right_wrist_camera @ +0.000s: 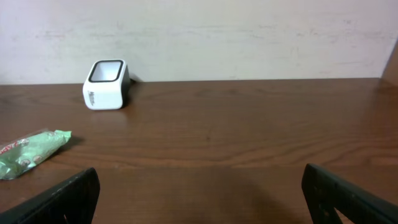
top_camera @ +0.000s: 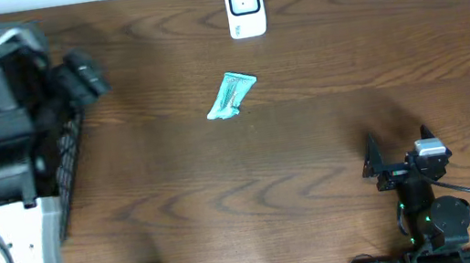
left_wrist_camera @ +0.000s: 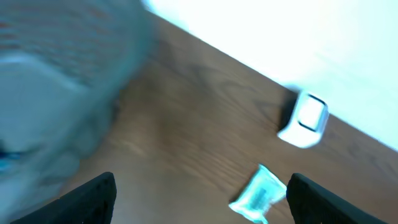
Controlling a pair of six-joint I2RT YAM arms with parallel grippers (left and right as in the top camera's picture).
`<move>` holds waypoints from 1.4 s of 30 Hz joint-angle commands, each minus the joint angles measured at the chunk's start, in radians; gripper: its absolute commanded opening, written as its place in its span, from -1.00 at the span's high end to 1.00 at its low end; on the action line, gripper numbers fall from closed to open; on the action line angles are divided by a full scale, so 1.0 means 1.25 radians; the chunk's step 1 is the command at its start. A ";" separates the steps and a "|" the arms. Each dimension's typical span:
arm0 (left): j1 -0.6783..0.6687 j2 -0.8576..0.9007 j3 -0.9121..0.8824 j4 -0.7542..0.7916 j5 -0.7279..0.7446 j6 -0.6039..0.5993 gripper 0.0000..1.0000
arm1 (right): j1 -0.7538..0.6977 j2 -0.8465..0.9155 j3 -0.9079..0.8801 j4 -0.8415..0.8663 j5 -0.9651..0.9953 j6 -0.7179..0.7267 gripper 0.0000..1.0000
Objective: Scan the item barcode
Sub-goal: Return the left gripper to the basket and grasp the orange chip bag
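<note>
Mesh basket (top_camera: 71, 159) far left — packet (top_camera: 231, 95) near scanner (top_camera: 244, 7).

Black left hand (left_wrist_camera: 200, 198), white forearm (top_camera: 25, 262)

Dark brown wood-grain table (top_camera: 310, 139), its top running back to a pale wall on the far side. Lying on it: one small white box-shaped scanner (top_camera: 244, 7) with a dark-framed window, standing near the far edge at about the middle; and one crumpled pale green plastic packet (top_camera: 231, 94), flat on the wood a little nearer, apart from the scanner. At the left end: one grey wire-mesh basket (top_camera: 69, 164), its contents mostly hidden.
</note>
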 commanded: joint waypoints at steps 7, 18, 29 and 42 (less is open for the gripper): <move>0.158 0.014 0.008 -0.058 -0.004 -0.089 -0.75 | -0.010 -0.004 -0.001 -0.003 -0.002 -0.009 -0.99; 0.277 0.017 0.008 -0.002 -0.009 -0.159 -0.75 | -0.010 -0.004 -0.001 -0.003 -0.002 -0.009 -0.99; 0.428 0.138 0.008 -0.047 -0.037 -0.208 -0.75 | -0.010 -0.004 -0.001 -0.003 -0.002 -0.009 -0.99; 0.441 0.210 0.008 -0.058 -0.039 -0.208 -0.75 | -0.010 -0.004 -0.001 -0.003 -0.002 -0.009 -0.99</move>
